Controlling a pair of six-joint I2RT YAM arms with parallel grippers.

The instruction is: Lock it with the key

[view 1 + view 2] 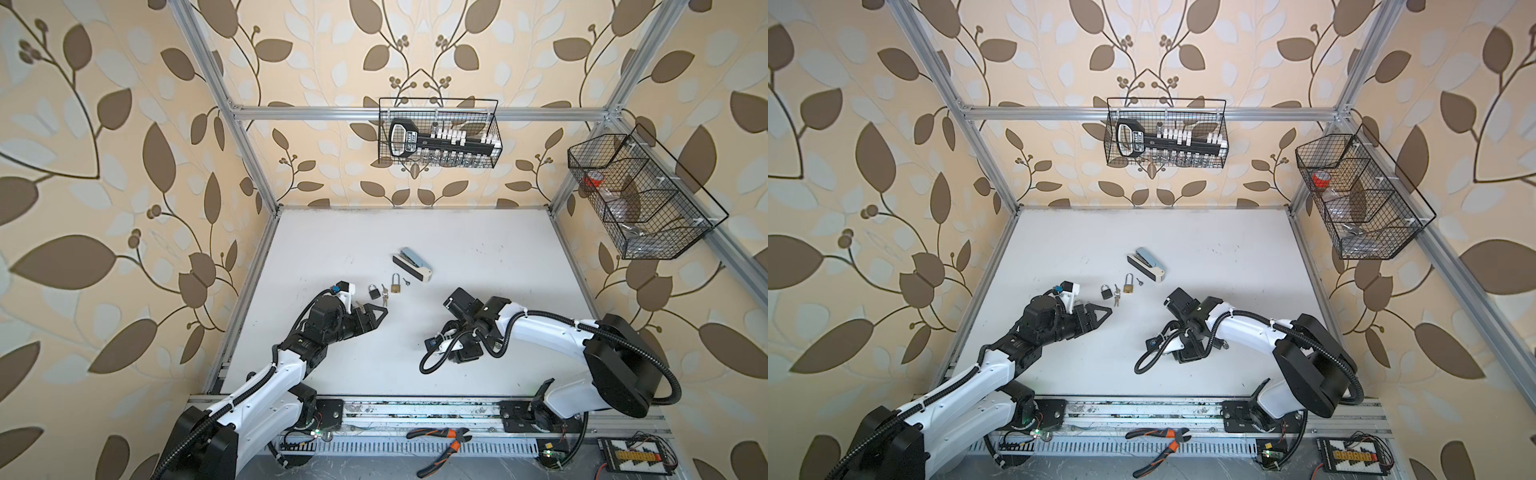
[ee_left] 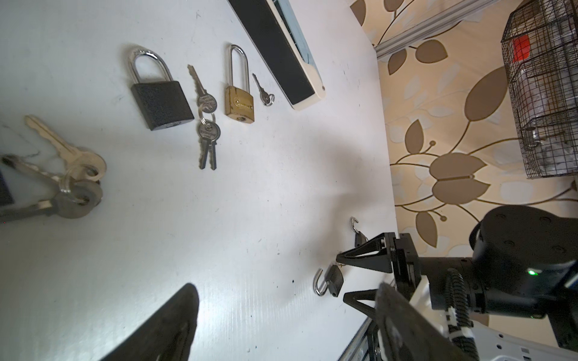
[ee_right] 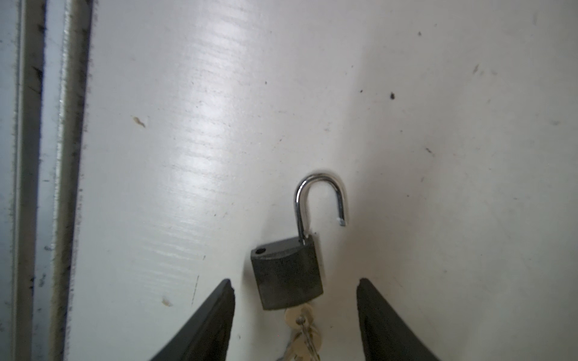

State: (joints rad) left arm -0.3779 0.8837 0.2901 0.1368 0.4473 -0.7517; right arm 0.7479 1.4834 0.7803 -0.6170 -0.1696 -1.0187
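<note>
The white table (image 1: pixel 415 232) carries a row near its middle: a black padlock (image 2: pixel 161 103) with its shackle closed, a ring of keys (image 2: pixel 206 125) just beside it, then a brass padlock (image 2: pixel 239 100) with a long shackle and a single small key (image 2: pixel 264 90). Behind the row a stapler (image 1: pixel 411 264) lies slantwise. A larger key bunch (image 2: pixel 72 181) lies left of the row. Well to the right, a small dark padlock (image 3: pixel 286 275) lies flat, shackle open, with pale keys (image 3: pixel 301 331) at its base. A second small padlock (image 2: pixel 359 239) lies near it, partly hidden.
</note>
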